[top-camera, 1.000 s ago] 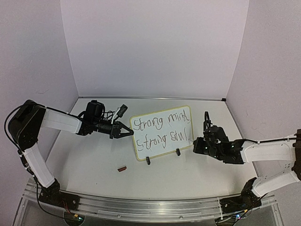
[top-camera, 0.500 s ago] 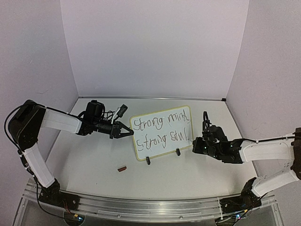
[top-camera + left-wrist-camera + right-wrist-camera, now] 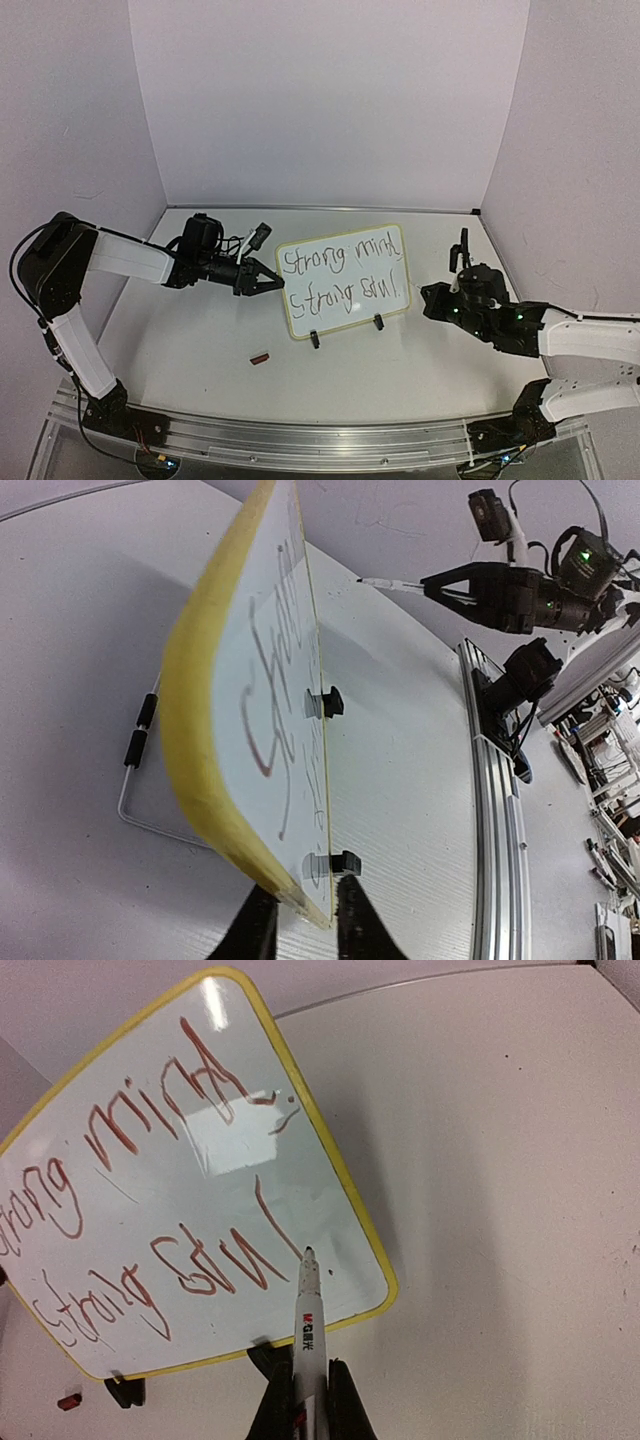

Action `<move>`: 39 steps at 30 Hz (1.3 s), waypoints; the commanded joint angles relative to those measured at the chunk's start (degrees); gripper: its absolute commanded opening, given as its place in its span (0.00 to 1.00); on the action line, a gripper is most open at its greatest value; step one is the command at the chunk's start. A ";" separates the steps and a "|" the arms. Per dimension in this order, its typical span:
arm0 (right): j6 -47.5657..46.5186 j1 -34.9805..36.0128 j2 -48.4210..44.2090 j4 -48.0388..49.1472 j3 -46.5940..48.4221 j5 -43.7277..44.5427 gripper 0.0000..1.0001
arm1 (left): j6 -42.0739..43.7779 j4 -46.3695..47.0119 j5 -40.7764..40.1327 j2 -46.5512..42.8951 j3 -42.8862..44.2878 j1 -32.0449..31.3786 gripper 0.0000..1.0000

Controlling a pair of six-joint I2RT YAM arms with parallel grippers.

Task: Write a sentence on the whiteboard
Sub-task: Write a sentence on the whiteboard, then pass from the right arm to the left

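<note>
The whiteboard (image 3: 345,283) stands in the middle of the surface (image 3: 200,340), with the sentence (image 3: 342,278) "Strong mind / Strong soul" on it. The left claw (image 3: 272,283) is clamped on its 9 o'clock edge. At 3 o'clock, the right claw (image 3: 303,1385) is closed around a marker (image 3: 305,1305), its tip near the board.

The whiteboard (image 3: 343,281) stands upright mid-desk (image 3: 400,380), forming a barrier. Open surface lies behind and before it, save a small red cap (image 3: 260,357) front-left.
</note>
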 commanded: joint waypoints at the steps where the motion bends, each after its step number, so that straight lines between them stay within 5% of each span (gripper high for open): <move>1: -1.55 -0.02 -3.68 -2.79 -0.79 2.73 0.00 | 0.61 -0.44 -2.02 -1.21 -1.49 -0.46 0.35; 12: -4.98 -0.46 -4.23 -7.57 2.68 0.12 0.00 | -0.55 2.74 -8.07 -5.86 -4.96 -0.10 0.77; 20: -9.40 -0.53 -5.17 -15.99 8.40 -9.24 0.00 | -3.81 6.29 -21.38 -17.41 -13.06 0.27 0.80; 25: -12.67 -0.56 -2.61 -27.75 17.97 -23.20 0.00 | 0.37 -7.66 -31.63 -33.19 -14.20 -1.75 0.79; 29: -13.50 -0.54 0.81 -34.00 24.26 -33.81 0.00 | -0.08 -15.07 -31.99 -40.50 -11.91 -5.65 0.79; 39: -12.57 -0.56 12.01 -39.88 35.71 -59.19 0.00 | -1.14 -18.38 -27.25 -34.49 -4.12 -23.35 0.77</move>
